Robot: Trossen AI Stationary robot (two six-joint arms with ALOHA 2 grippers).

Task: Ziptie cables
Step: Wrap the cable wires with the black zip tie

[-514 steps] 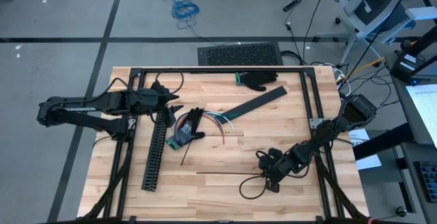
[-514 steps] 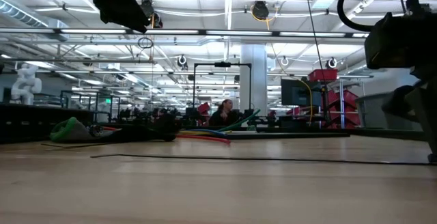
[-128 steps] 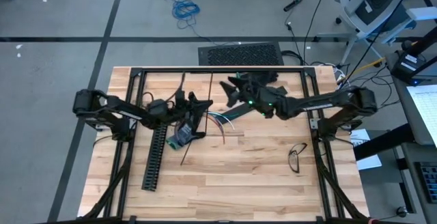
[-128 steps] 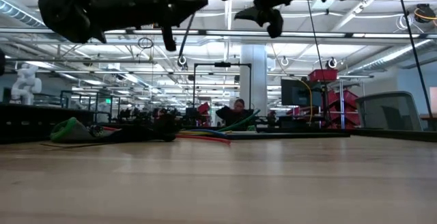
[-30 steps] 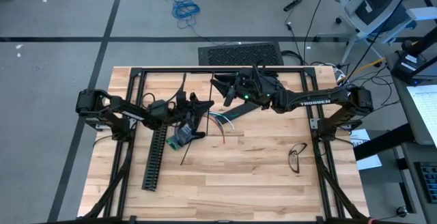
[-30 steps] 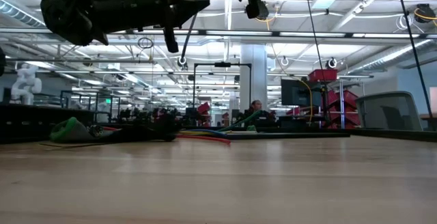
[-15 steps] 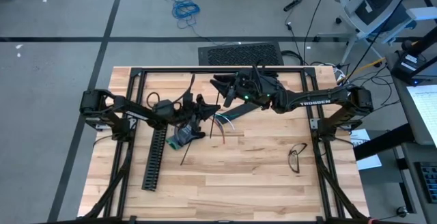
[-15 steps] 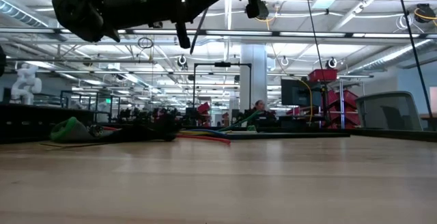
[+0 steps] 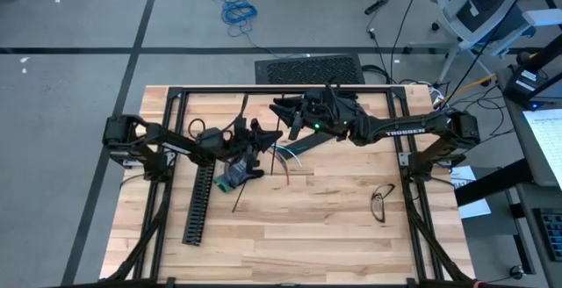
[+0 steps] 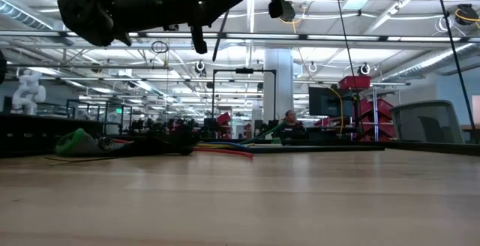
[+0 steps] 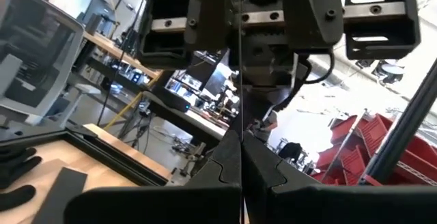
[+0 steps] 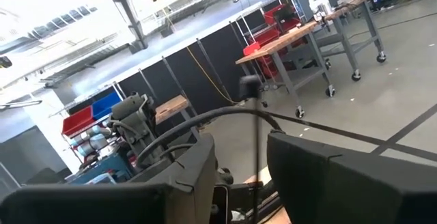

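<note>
The cables (image 9: 285,154) lie on the table's far middle, a loose spread of coloured wires; the low view shows them flat on the wood (image 10: 225,150). Above them, my left gripper (image 9: 268,136) is shut on a thin black zip tie (image 11: 240,80). My right gripper (image 9: 281,112) faces it from the far right, also raised. Its fingers (image 12: 198,169) stand open on either side of the tie's strip (image 12: 256,142), just below the tie's head (image 12: 251,84). I cannot tell whether they touch it. My left gripper pinches the zip tie's strip (image 11: 240,138) between its two shut fingers, somewhere along its length. The fingers lie across the strip. The tie stands roughly upright, lifted clear of the table, with one stretch slanting down below the gripper (image 10: 217,40).
A long black slotted channel (image 9: 200,196) lies at the left. A flat black strip (image 9: 338,130) and a black glove (image 9: 347,102) lie at the far side under my right arm. A looped zip tie (image 9: 382,202) and a loose straight one (image 9: 239,198) lie nearer.
My left gripper has moved a little toward the table's right edge, closer to my right gripper, carrying the zip tie along clear of the table. The cables have stayed where they were.
</note>
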